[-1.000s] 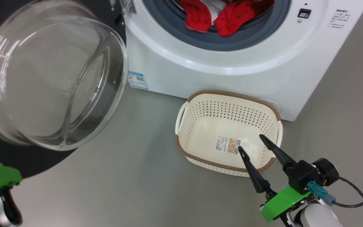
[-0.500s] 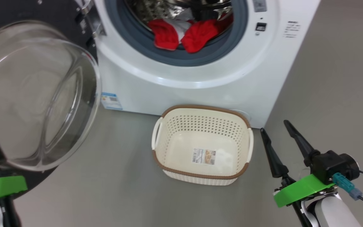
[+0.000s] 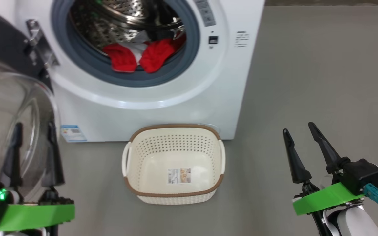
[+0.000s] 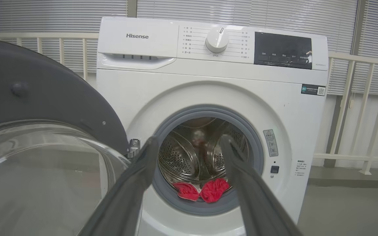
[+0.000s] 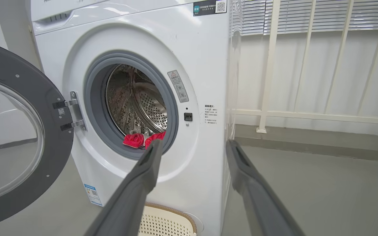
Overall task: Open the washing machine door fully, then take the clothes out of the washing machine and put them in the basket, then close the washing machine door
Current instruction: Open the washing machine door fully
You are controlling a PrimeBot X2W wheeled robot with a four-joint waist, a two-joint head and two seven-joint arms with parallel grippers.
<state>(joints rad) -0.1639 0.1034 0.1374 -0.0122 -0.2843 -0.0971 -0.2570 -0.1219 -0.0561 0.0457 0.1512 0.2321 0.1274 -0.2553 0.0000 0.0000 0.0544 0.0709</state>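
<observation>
Now | washing machine door (image 3: 2, 39) open, left | clothes (image 3: 156, 54) inside washing machine (image 3: 162, 111), not yet taken | basket (image 3: 172, 126) without clothes | my left pincer (image 3: 34, 131) and right pincer (image 3: 299, 128) spread, holding nothing.

The floor (image 3: 323, 65) was grey, smooth and plain, and it took up the right side of the head view. In the left wrist view, pale blinds (image 4: 64, 13) with thin slats ran across the top. A cream railing (image 4: 359, 59) with straight posts stood in front of them at the left and right edges. In the right wrist view, a white wall (image 5: 310, 75) showed behind the posts at the upper right. A low grey ledge (image 5: 307, 141) ran under the railing. The light was soft and even.
</observation>
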